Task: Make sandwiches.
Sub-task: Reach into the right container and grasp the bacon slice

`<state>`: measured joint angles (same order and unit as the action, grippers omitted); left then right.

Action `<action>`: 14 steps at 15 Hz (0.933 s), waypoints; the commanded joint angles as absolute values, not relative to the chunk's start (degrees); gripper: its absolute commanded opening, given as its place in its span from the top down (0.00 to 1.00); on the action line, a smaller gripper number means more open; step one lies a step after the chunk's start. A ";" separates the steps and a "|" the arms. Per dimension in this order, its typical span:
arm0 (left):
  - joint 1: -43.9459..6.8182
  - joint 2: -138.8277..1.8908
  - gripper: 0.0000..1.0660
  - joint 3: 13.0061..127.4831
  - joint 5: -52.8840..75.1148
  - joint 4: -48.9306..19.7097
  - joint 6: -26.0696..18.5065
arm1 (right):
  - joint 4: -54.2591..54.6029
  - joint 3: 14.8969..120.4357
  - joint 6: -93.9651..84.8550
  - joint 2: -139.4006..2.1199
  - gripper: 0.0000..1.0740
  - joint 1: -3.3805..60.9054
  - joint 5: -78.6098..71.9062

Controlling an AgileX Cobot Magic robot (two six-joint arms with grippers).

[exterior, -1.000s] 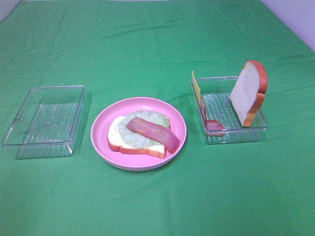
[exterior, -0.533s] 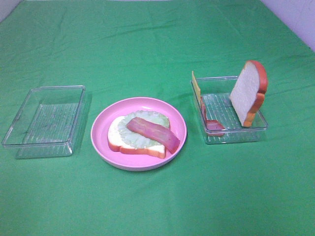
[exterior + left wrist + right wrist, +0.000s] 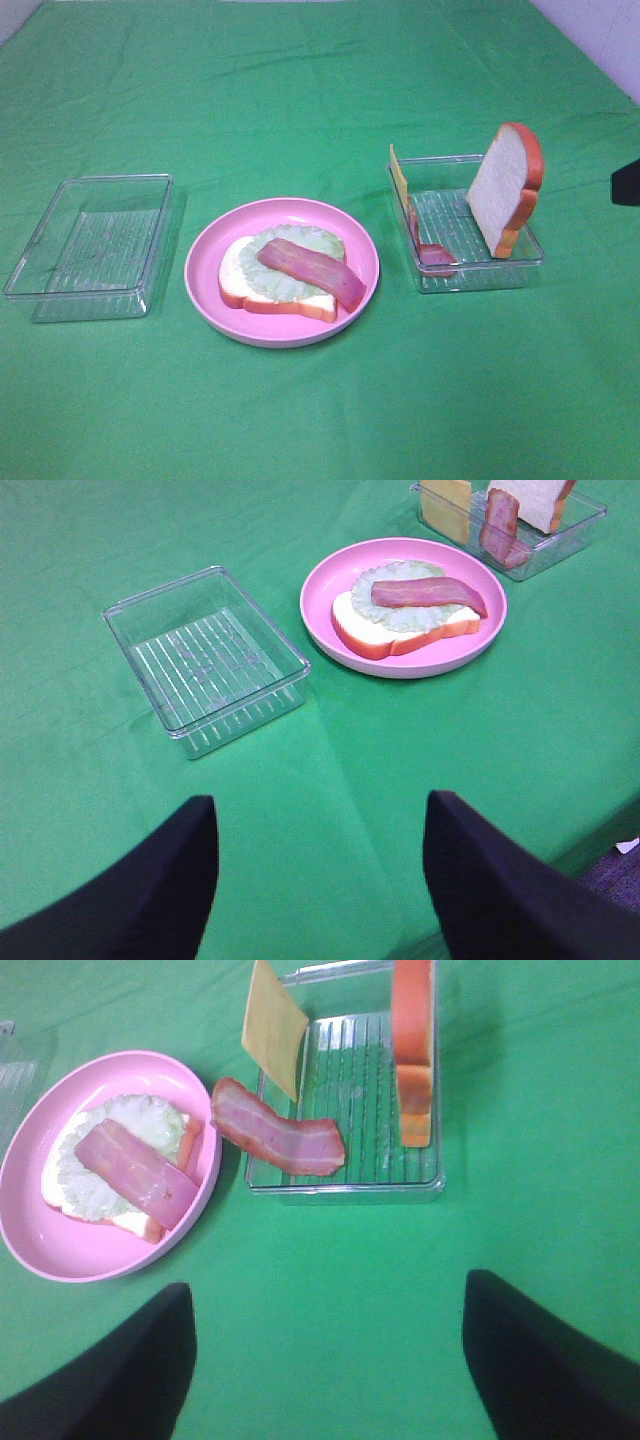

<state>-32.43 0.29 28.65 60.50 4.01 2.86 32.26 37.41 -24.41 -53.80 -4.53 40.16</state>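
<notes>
**Guide:** The work surface is a table covered with a green cloth (image 3: 300,420). Near its middle you will find a round pink plate (image 3: 205,290). A clear rectangular plastic tray stands on either side of the plate, each close beside it.

**Operator:** Where is the sandwich?

**Guide:** Look on the pink plate. A white toy bread slice with orange-brown crust (image 3: 235,282) lies flat there. A pale green lettuce leaf (image 3: 300,243) lies on the slice, and a pink-red bacon strip (image 3: 312,270) lies diagonally across the lettuce. Nothing covers the bacon.

**Operator:** And the remaining parts?

**Guide:** Check the right-hand clear tray (image 3: 480,278).
- A second bread slice (image 3: 505,185) stands on edge against the wall farthest from the plate.
- An orange-yellow cheese square (image 3: 399,175) leans at the far corner on the plate's side.
- A second bacon strip (image 3: 432,255) leans on that same wall, and the right wrist view shows one end of it over the rim.

The left-hand clear tray (image 3: 20,290) holds nothing.

**Operator:** What is the state of the grippers?

**Guide:** The left gripper (image 3: 320,880) has its jaws spread wide with nothing between them. It sits above bare cloth on the near side of the left-hand tray. The right gripper (image 3: 325,1360) is likewise spread and empty. It sits above bare cloth beside the right-hand tray. Neither gripper touches any part.
</notes>
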 commanded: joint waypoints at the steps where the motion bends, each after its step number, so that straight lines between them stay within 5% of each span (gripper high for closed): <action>1: -32.54 1.38 0.45 28.53 59.76 3.55 2.69 | 33.63 44.92 -25.84 -64.40 0.35 -4.87 45.49; 8: -32.54 1.38 0.45 28.53 59.76 3.55 2.69 | 31.05 65.89 -19.77 -85.71 0.35 -1.66 55.86; 14: -32.54 1.38 0.45 28.53 59.76 3.55 2.69 | 15.58 82.91 -2.23 -102.85 0.35 17.13 57.87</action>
<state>-32.43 0.29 28.65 60.45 4.01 2.86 16.50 82.68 -3.21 -102.39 16.67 57.24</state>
